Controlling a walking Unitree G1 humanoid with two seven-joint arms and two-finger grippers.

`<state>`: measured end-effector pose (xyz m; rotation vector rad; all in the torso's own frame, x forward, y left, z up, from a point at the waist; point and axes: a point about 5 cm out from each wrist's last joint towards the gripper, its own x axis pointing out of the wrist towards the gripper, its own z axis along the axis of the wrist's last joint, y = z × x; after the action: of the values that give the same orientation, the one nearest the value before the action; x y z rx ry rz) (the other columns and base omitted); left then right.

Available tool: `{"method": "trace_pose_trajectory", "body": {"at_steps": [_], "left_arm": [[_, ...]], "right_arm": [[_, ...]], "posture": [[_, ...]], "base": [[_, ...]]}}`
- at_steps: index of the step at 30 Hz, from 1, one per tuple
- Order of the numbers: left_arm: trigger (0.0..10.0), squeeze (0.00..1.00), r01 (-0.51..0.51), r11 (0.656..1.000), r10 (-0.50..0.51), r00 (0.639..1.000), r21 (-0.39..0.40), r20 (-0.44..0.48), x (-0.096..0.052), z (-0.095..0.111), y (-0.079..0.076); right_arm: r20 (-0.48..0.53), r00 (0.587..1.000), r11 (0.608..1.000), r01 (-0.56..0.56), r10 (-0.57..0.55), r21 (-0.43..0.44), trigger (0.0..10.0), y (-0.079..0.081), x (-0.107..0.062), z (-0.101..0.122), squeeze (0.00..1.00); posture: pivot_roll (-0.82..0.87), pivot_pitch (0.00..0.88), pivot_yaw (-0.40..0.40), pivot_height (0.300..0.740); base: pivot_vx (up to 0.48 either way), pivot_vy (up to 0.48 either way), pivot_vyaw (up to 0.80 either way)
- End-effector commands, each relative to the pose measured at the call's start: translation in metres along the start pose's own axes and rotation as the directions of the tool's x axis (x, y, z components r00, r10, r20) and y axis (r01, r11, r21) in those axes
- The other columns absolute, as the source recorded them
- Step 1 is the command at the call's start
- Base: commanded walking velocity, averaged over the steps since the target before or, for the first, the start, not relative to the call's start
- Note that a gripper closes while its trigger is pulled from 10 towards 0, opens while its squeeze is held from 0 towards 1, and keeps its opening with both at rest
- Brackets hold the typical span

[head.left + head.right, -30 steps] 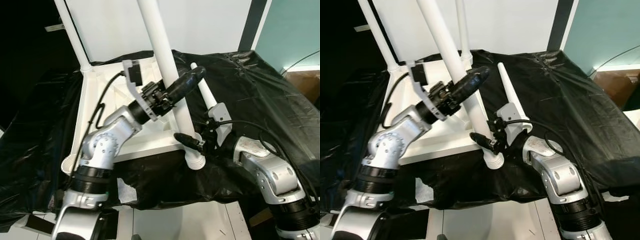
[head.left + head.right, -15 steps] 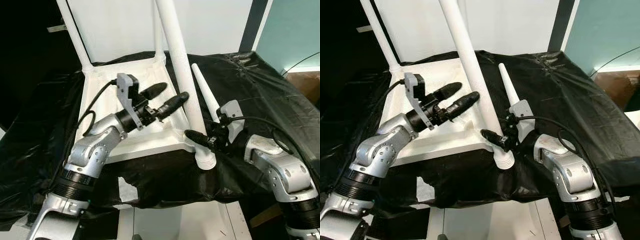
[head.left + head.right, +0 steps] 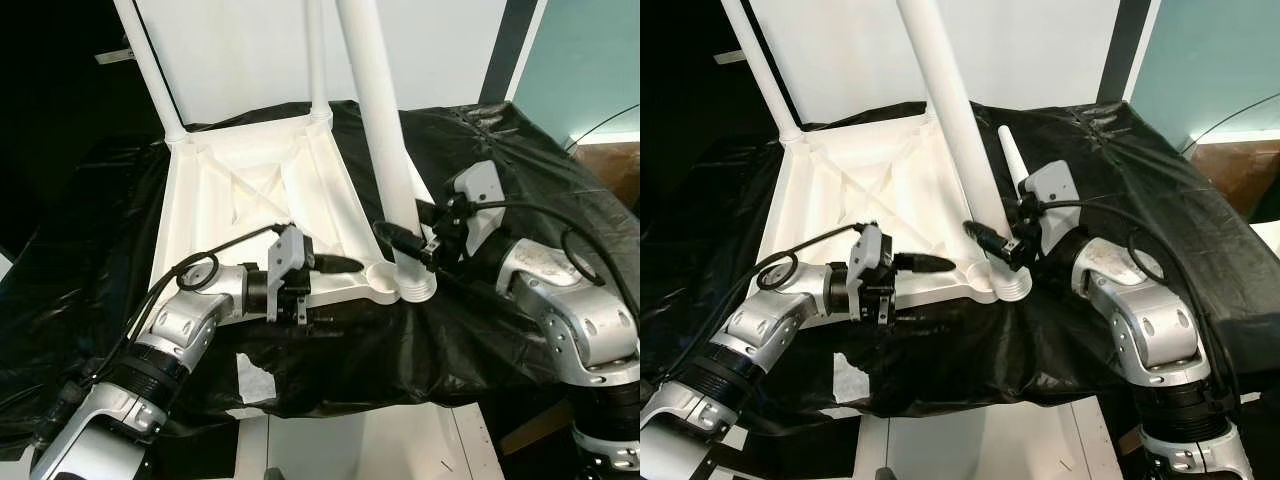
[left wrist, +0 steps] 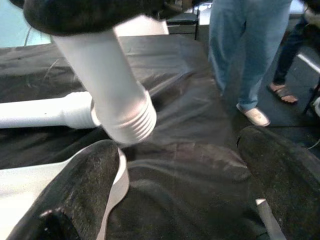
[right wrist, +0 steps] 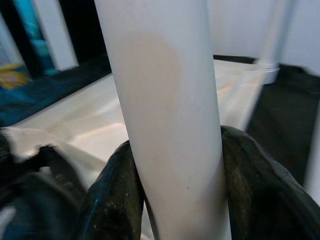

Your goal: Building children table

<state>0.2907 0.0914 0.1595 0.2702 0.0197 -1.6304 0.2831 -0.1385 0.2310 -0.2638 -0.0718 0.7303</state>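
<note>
Gripping a white leg (image 3: 385, 140) low down with the right gripper (image 3: 408, 240), threaded end hovering beside the corner socket at about 4 o'clock on the upturned tabletop (image 3: 250, 200). Moving the left gripper to the near edge, fingers spread wide. Looking light, stiff and slick; likely best holding near the thread.

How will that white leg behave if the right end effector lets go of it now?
Held low by the right end effector, the long white leg leans, so it would probably topple. Its round, smooth shaft looks stiff and light, likely to roll on the black sheet.
</note>
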Motion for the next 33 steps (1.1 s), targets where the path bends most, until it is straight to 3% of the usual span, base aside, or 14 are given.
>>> {"method": "trace_pose_trajectory", "body": {"at_steps": [1, 4, 18, 20, 24, 26, 31, 33], "left_arm": [[10.0, 0.0, 0.016, 1.0, -0.016, 0.998, 0.008, -0.062, -0.001, -0.007, -0.002], [10.0, 0.0, 0.054, 0.998, -0.047, 0.981, 0.031, -0.187, 0.007, -0.03, -0.009], [10.0, 0.0, 0.005, 0.998, 0.004, 0.987, 0.058, -0.159, 0.01, -0.03, 0.001], [10.0, 0.0, -0.125, 0.985, 0.133, 0.989, 0.122, -0.061, 0.006, -0.014, 0.018], [10.0, 0.0, -0.222, 0.963, 0.227, 0.974, 0.154, -0.017, 0.0, -0.005, 0.03], [10.0, 0.0, -0.292, 0.94, 0.312, 0.946, 0.176, -0.093, -0.004, -0.014, 0.039], [10.0, 0.0, -0.332, 0.925, 0.36, 0.92, 0.182, -0.152, -0.005, -0.024, 0.042], [10.0, 0.0, -0.378, 0.907, 0.412, 0.887, 0.184, -0.208, -0.003, -0.034, 0.045]], "right_arm": [[0.03, 0.999, 0.998, 0.03, -0.028, -0.049, 10.0, -0.004, -0.001, 0.009, 0.0], [0.027, 0.993, 0.989, 0.114, -0.112, -0.093, 10.0, -0.01, 0.001, 0.005, 0.0], [0.031, 0.99, 0.987, 0.142, -0.14, -0.074, 10.0, -0.006, 0.006, -0.001, 0.0], [0.041, 0.987, 0.985, 0.16, -0.158, -0.067, 10.0, -0.006, 0.006, 0.0, 0.0], [0.05, 0.984, 0.983, 0.176, -0.173, -0.058, 10.0, -0.005, 0.006, -0.001, 0.0], [0.058, 0.981, 0.98, 0.189, -0.186, -0.058, 10.0, -0.004, 0.006, -0.001, 0.0], [0.066, 0.979, 0.978, 0.198, -0.195, -0.057, 10.0, -0.003, 0.006, -0.001, 0.0], [0.075, 0.978, 0.978, 0.2, -0.196, -0.052, 10.0, -0.002, 0.007, 0.0, 0.0]], "posture": [[-0.19, 0.008, 0.066, 0.74], [-0.19, 0.011, 0.069, 0.74], [-0.17, 0.008, 0.071, 0.74], [-0.17, 0.007, 0.074, 0.74], [-0.17, 0.006, 0.075, 0.74], [-0.17, 0.003, 0.078, 0.74], [-0.18, 0.002, 0.078, 0.74], [-0.18, 0.002, 0.074, 0.74]], "base": [[0.0, 0.0, 0.0], [0.0, 0.0, 0.0], [0.0, 0.0, 0.0], [0.0, 0.0, 0.0], [0.0, 0.0, 0.0], [0.0, 0.0, 0.0], [0.0, 0.0, 0.0], [0.0, 0.0, 0.0]]}}
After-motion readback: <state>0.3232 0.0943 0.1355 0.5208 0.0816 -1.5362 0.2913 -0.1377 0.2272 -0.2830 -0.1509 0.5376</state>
